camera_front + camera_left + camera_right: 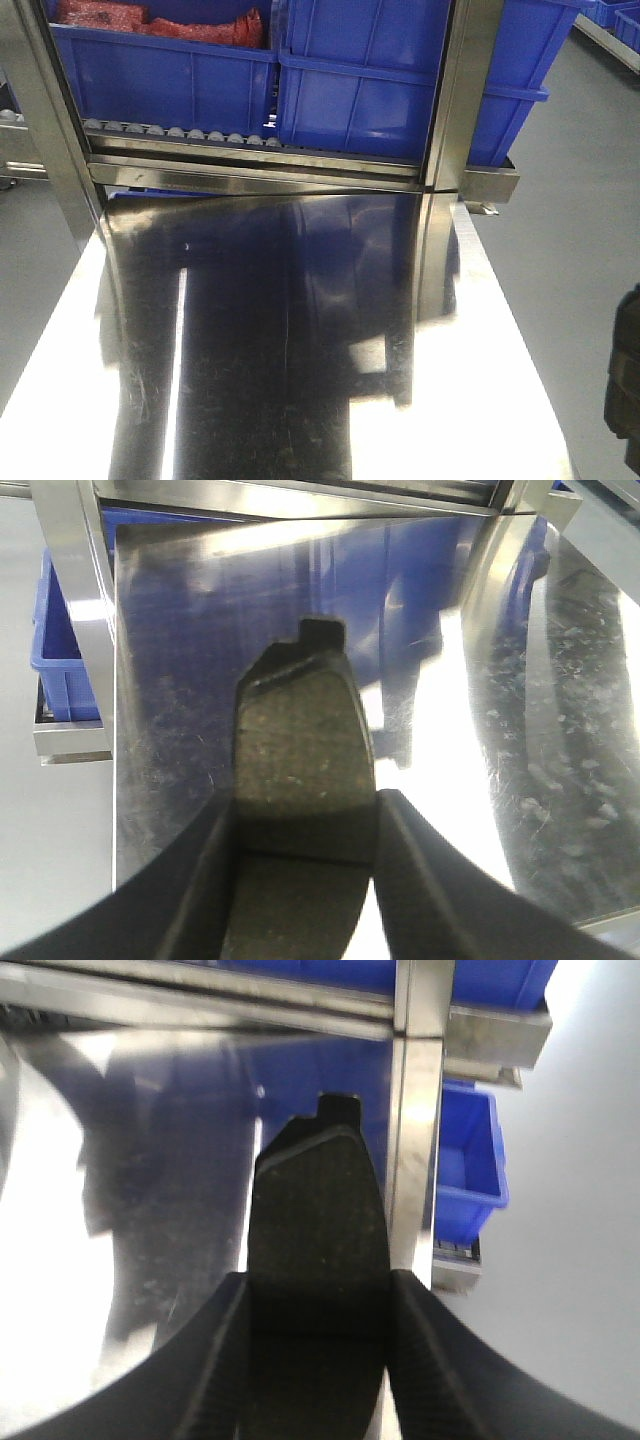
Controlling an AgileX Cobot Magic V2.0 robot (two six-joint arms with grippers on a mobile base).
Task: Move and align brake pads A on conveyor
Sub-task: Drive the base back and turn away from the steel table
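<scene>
Left claw is clamping a brake pad, long axis pointing away, tab end far | right claw is clamping a second brake pad likewise | both hanging over tabletop

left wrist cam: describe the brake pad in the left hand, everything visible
Flat dark grey oblong brake pad, slightly curved edges, rough speckled face, small square tab at its far end. It points away from the camera, above the shiny steel tabletop. The left hand grips it, black fingers pressing both long edges. A faint line crosses the face between them, possibly the centre groove.
</scene>
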